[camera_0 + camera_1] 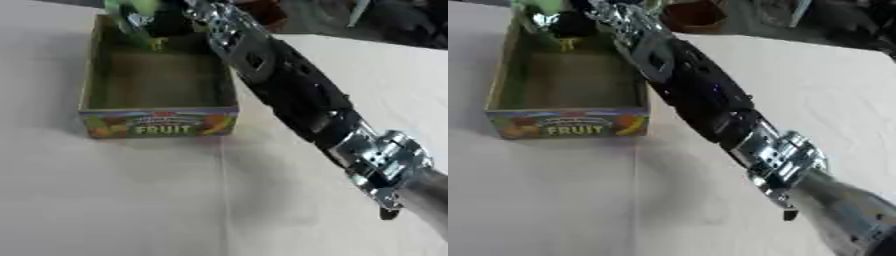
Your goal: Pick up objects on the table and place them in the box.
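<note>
Right arm crossing from lower right to upper left, hand over far end of box. Green object at hand, blurred. Grip unclear.

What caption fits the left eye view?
Robot's right arm reaches over the FRUIT box, its hand holding something green.

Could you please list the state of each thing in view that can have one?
Box: open at the top, upright on the table, floor bare as far as it shows.
Green object: held over the box's far end, not yet released.
Right hand: over the box's far end at the green object; blurred, so its grip cannot be made out.
Left hand: not in view.
</note>
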Robot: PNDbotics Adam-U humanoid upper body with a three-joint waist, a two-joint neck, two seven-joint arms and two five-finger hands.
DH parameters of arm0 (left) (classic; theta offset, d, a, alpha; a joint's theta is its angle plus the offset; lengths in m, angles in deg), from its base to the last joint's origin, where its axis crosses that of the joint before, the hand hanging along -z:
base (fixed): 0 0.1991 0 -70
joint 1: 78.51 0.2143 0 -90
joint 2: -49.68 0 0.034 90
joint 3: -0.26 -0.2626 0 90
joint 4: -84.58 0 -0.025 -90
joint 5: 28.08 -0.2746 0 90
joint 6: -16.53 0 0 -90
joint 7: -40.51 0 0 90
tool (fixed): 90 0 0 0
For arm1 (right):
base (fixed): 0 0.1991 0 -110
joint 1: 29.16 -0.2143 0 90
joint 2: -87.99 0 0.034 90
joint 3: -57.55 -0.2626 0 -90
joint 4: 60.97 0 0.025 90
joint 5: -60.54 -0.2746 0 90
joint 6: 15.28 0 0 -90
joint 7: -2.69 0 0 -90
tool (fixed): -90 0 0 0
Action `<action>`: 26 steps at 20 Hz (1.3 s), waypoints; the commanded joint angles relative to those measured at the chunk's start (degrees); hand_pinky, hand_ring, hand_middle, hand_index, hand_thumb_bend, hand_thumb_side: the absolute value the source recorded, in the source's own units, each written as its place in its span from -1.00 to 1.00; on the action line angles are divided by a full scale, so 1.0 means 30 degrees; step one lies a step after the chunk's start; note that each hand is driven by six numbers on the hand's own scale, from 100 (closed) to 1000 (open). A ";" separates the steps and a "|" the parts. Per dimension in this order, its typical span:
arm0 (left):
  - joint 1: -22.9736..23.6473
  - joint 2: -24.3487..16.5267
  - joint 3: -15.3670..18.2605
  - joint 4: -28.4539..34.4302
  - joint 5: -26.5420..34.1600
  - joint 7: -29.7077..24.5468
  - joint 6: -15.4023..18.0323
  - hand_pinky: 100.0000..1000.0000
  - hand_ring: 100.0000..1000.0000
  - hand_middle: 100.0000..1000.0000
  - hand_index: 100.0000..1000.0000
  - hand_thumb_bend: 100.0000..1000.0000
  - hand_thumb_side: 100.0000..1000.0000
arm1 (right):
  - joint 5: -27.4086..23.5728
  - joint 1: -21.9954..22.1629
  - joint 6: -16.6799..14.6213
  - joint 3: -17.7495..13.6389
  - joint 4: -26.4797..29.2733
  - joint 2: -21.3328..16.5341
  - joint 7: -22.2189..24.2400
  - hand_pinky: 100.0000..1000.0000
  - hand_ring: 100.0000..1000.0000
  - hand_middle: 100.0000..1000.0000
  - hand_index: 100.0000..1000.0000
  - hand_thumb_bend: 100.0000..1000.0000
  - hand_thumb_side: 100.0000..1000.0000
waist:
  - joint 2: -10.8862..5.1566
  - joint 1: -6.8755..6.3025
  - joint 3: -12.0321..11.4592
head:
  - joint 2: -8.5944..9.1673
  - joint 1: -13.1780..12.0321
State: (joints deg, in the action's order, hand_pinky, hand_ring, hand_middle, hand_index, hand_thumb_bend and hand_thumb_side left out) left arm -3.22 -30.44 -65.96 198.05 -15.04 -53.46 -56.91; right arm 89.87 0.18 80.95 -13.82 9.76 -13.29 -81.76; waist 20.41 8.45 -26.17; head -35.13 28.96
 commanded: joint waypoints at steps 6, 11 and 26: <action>-0.0215 -0.0289 0.0071 0.0375 -0.0043 -0.0070 -0.0046 -0.24 -0.30 -0.20 0.06 -1.00 0.44 | 0.3179 0.0097 -0.1794 0.0272 0.0027 -0.0171 0.2183 0.42 0.47 -0.14 0.38 -1.00 0.09 | -0.0248 -0.0105 0.0067 | 0.0402 -0.0088; -0.0233 -0.0268 0.0088 0.0375 -0.0068 -0.0075 -0.0074 -0.24 -0.30 -0.20 0.06 -1.00 0.44 | 0.4146 0.0180 -0.2732 0.0241 0.0048 -0.0175 0.3703 0.56 0.69 0.24 0.76 -0.55 0.14 | -0.0218 -0.0101 0.0117 | 0.0343 -0.0215; 0.0023 -0.0333 0.0150 0.0375 -0.0062 0.0040 -0.0123 -0.23 -0.30 -0.20 0.06 -1.00 0.44 | 0.3016 0.0093 -0.3215 -0.0610 0.1148 -0.0997 0.6511 0.71 0.84 0.49 0.97 0.56 0.27 | -0.0531 -0.0372 0.0492 | 0.0184 -0.0621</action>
State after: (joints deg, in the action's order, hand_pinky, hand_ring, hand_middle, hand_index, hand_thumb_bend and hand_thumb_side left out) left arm -3.07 -30.38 -65.92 198.05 -15.04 -53.55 -57.23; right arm 100.60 1.82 70.68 -14.54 11.58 -14.19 -62.10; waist 20.18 8.18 -24.66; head -34.67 27.32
